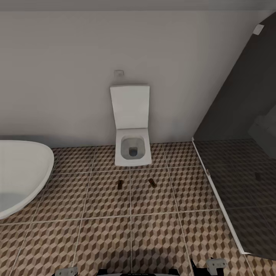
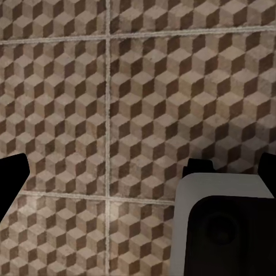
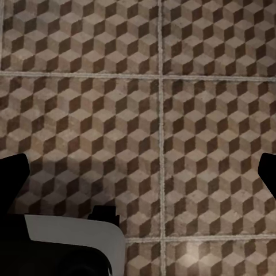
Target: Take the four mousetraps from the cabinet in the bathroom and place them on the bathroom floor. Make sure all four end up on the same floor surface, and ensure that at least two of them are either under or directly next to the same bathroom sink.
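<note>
Going left to right across the head view, a white oval bathtub [image 1: 19, 176] fills the 9 o'clock edge, a white toilet [image 1: 132, 147] with its lid raised stands against the wall at 12 o'clock, and a dark glass shower panel [image 1: 237, 172] closes off the 3 o'clock side. On the bathroom floor [image 1: 103, 230], just in front of the toilet, lie two small dark flat pieces: the left one [image 1: 120, 184] and the right one [image 1: 153, 182]. They are too small to identify with certainty, but they are probably two of the mousetraps. Neither the cabinet nor the sink can be made out here.

The relation that matters: both pieces lie straight ahead at 12 o'clock, well apart from the robot, the left one slightly toward 11 and the right one slightly toward 1. The left piece's long axis runs nearly toward the toilet; the right one is angled, its far end turned toward 11 o'clock. Each arm is about equally placed for the piece on its own side.

The left tool [image 2: 138, 172] hangs over bare patterned tile with its dark fingers wide apart at the frame's edges and nothing between them. The right tool [image 3: 138, 172] does the same, spread wide and empty over the tile.
</note>
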Tool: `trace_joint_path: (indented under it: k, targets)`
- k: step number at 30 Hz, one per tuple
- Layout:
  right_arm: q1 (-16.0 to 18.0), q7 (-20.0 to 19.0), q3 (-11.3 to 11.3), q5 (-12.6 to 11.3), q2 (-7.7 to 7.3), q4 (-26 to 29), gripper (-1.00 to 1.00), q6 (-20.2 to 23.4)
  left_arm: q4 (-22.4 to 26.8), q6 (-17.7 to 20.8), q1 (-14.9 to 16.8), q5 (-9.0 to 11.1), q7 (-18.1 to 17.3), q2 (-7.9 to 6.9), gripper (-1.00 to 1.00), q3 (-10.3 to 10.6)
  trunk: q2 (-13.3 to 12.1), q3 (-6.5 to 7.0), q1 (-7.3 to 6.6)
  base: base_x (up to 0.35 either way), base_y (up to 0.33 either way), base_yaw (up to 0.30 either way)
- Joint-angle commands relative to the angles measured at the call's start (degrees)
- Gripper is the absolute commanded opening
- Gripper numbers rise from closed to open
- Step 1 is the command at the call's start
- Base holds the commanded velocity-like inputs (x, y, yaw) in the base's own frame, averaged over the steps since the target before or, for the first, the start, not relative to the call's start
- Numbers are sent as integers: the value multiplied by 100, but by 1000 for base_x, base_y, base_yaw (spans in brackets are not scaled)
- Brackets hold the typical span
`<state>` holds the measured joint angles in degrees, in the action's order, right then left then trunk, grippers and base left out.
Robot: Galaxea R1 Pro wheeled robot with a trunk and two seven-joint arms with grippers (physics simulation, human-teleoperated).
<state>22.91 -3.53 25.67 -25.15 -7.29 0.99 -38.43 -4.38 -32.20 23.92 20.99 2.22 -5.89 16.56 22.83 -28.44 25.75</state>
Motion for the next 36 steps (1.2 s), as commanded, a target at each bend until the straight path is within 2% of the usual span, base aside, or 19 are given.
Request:
trace_joint_path:
  k: [1, 10, 36]
  targets:
    - [3, -36, 26, -60, -1, -3, 100, -16, -20, -29, 7, 10, 23, 4, 100, 49, 9, -7, 3, 0, 0, 0]
    - [3, -38, 26, -60, 62, -2, 100, -16, -19, -24, 7, 10, 24, 9, 100, 49, 9, 15, 3, 0, 0, 0]
    - [3, -34, 26, -60, 70, -2, 100, -16, -19, -23, 7, 10, 19, 18, 100, 49, 9, 248, 3, 0, 0, 0]
